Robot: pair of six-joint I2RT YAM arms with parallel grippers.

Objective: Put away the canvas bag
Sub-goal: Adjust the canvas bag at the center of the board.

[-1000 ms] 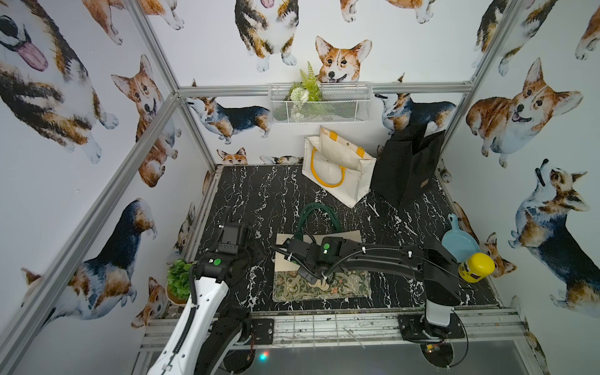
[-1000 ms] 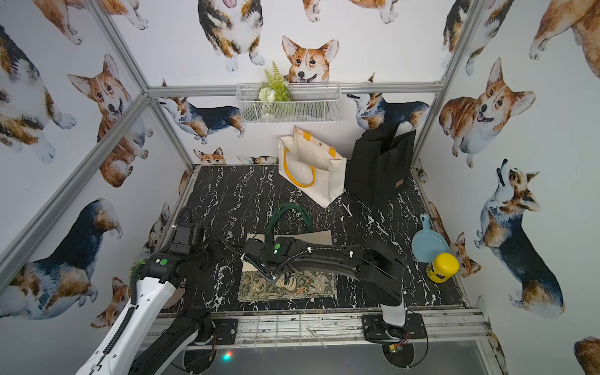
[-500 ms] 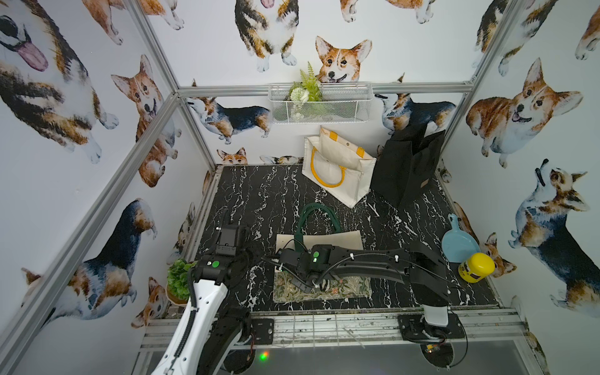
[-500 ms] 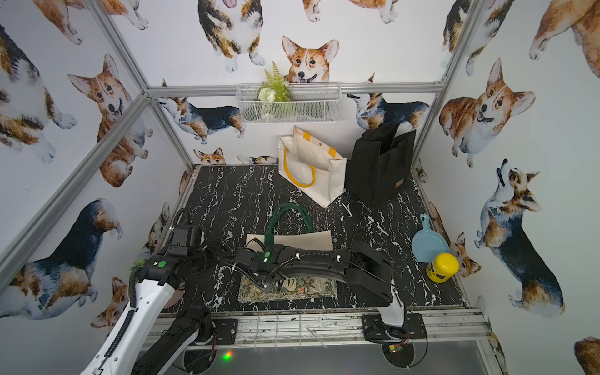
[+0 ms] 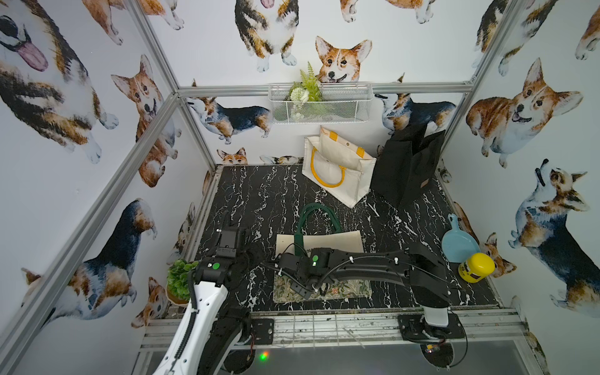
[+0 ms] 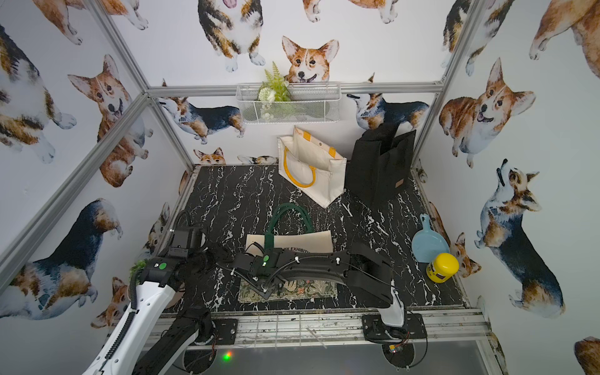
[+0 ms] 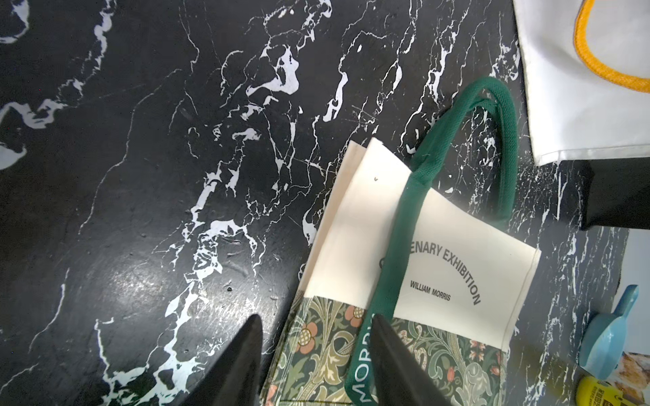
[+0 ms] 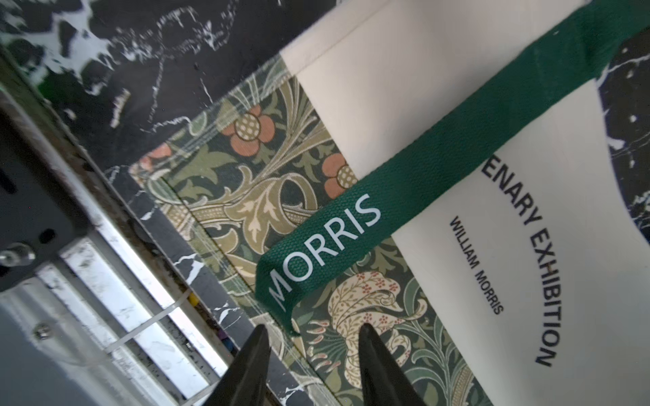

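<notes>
Opened within the last second, my right gripper [image 8: 313,332] stands jaws apart over the floral near end of the canvas bag [image 5: 324,240], with the green strap [image 8: 404,182] just ahead of its tips. My left gripper [image 7: 316,321], also apart, hangs over the bag's side edge. The bag lies flat on the tabletop [image 5: 253,194], seemingly smoothed for stowing. A white tote [image 5: 352,178] stands beyond.

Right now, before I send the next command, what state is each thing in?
canvas bag, lying flat on the table, not gripped
left end effector, open, empty
right end effector, open, empty, over the canvas bag
white tote, upright, mouth open
black bag, upright, mouth open
yellow jar, lid on
</notes>
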